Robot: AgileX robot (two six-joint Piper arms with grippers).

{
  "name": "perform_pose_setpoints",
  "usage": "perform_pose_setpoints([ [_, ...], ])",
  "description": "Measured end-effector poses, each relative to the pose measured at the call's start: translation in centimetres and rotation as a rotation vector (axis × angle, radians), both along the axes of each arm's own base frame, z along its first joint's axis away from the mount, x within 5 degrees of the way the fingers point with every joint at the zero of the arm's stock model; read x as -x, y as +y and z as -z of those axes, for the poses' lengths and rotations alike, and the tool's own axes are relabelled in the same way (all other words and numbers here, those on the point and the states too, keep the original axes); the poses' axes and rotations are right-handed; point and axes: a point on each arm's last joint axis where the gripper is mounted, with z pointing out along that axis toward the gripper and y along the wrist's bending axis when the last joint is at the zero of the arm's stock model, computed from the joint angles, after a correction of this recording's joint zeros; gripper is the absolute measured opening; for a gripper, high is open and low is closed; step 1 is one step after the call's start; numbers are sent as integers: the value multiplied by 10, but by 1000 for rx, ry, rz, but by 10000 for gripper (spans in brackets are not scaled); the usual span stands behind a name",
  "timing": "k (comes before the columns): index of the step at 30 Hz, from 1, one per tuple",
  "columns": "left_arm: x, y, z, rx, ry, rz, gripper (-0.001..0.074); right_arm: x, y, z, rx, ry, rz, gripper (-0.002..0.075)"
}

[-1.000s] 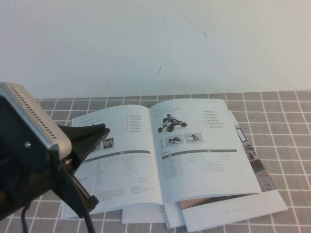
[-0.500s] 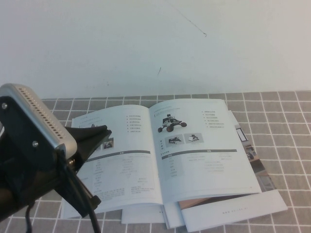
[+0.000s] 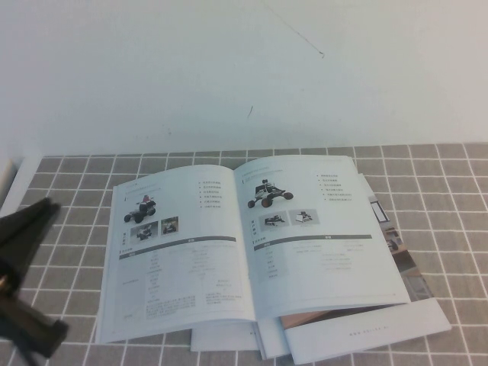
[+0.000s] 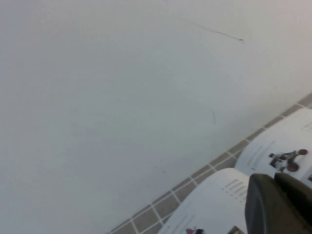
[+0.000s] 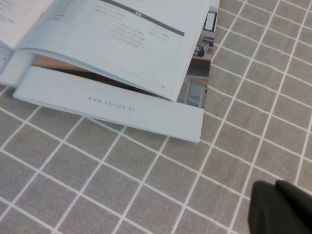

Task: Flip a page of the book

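Book (image 3: 252, 244) lies open mid-frame; left gripper (image 3: 19, 282), shut at lower left, could snag the page (image 3: 183, 244); right gripper (image 5: 280, 207) shut and empty.

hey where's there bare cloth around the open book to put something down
Bare cloth: the strip between the book and the wall, and right of the book. The left hand crowds the near left corner. The right hand hangs over bare cloth beyond the book's near right corner.
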Motion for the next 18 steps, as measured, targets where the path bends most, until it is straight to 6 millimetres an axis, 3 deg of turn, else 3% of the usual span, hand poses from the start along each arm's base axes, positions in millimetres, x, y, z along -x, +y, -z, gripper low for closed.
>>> perform_pose_setpoints([
  [3, 20, 20, 12, 25, -50, -88, -4, 0, 0, 0, 0, 0, 0, 0],
  [10, 48, 46, 69, 44, -43, -278, -4, 0, 0, 0, 0, 0, 0, 0],
  [18, 58, 53, 74, 59, -108, -352, -4, 0, 0, 0, 0, 0, 0, 0],
])
